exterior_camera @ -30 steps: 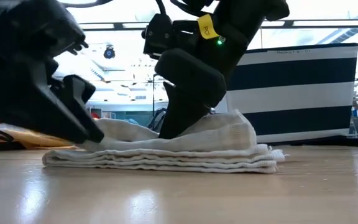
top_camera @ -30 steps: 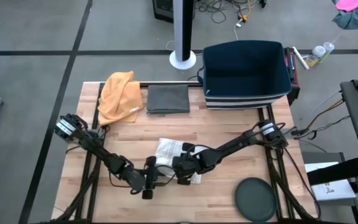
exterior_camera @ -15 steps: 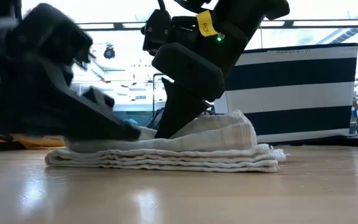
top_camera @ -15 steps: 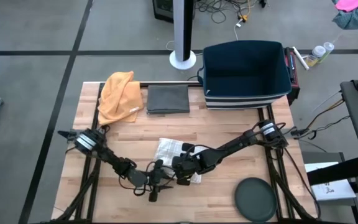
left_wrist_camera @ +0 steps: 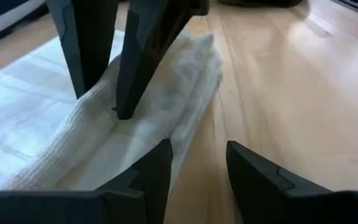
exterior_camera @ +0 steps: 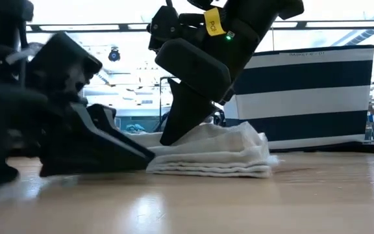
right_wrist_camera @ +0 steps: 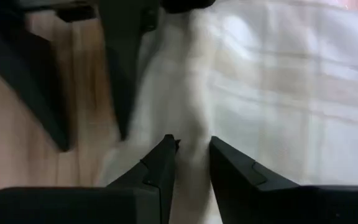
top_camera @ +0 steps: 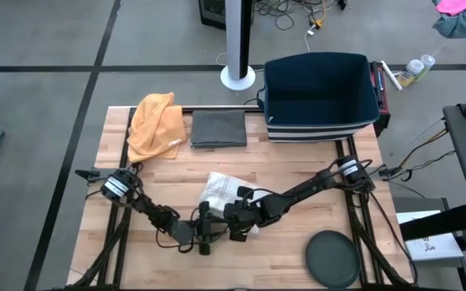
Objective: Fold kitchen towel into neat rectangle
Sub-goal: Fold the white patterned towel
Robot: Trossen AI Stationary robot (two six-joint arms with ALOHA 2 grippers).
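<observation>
White kitchen towel [top_camera: 221,194], folded into a layered stack near the middle of the wooden table [top_camera: 298,166], toward its near edge. Right gripper [top_camera: 235,220] pressed down on the towel's near end, fingers narrowly parted and astride a raised fold. Left gripper [top_camera: 205,229] low on the table just left of it, fingers [left_wrist_camera: 143,180] somewhat apart, tips at the towel's edge, holding nothing.

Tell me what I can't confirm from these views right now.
- Towel: its left end in the low view is hidden behind the left gripper.
- Right gripper: whether it pinches the towel; the high view is too small, its wrist view blurred.
- Towel outline: arms cover it from above.
</observation>
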